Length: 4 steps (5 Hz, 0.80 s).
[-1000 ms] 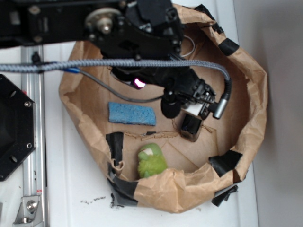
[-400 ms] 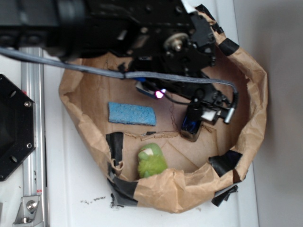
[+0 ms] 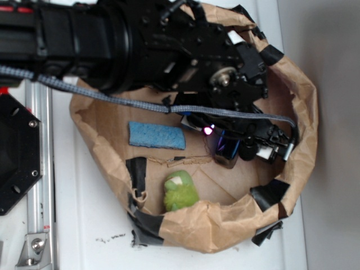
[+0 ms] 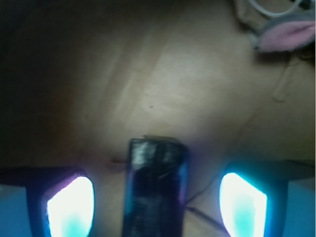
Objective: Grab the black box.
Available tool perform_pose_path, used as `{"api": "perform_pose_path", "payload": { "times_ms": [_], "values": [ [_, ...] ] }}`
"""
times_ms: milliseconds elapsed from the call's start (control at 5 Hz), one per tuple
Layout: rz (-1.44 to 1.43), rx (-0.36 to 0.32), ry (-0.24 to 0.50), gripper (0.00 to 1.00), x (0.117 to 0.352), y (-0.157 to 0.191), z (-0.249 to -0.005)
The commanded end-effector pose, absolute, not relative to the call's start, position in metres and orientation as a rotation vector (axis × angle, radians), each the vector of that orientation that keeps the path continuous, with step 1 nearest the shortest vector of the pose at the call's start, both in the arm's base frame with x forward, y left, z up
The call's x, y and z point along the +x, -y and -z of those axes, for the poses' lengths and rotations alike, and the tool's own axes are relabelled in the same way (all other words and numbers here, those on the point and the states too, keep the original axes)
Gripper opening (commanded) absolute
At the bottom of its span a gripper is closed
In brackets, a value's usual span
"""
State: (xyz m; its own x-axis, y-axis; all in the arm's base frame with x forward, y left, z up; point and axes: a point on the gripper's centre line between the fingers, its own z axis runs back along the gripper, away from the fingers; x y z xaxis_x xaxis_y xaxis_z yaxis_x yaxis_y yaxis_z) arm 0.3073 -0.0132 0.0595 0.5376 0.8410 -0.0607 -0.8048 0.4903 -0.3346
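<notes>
Exterior evenly bright, soft; wrist dim, blurred, hand (image 4: 157, 207) fingertips (image 4: 71, 207) blown-out cyan-white glare.

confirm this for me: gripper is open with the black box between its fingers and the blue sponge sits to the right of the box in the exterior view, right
Not quite. In the exterior view the blue sponge lies left of the black box, not right. The rest holds: the wrist view shows the gripper open with the box between its fingers.
</notes>
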Motion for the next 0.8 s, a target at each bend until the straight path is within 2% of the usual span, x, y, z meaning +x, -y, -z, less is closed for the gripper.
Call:
{"api": "perform_pose_path", "payload": {
  "times_ms": [0, 200, 400, 600],
  "values": [
    [-0.986, -0.3, 0.106, 1.0, 0.327, 0.034, -0.042],
    [-0.983, -0.296, 0.091, 0.0, 0.324, 0.031, -0.04],
    [-0.976, -0.246, 0.075, 0.0, 0.315, 0.025, -0.048],
    [-0.981, -0.14, 0.099, 0.0, 0.299, 0.013, -0.06]
  ]
}}
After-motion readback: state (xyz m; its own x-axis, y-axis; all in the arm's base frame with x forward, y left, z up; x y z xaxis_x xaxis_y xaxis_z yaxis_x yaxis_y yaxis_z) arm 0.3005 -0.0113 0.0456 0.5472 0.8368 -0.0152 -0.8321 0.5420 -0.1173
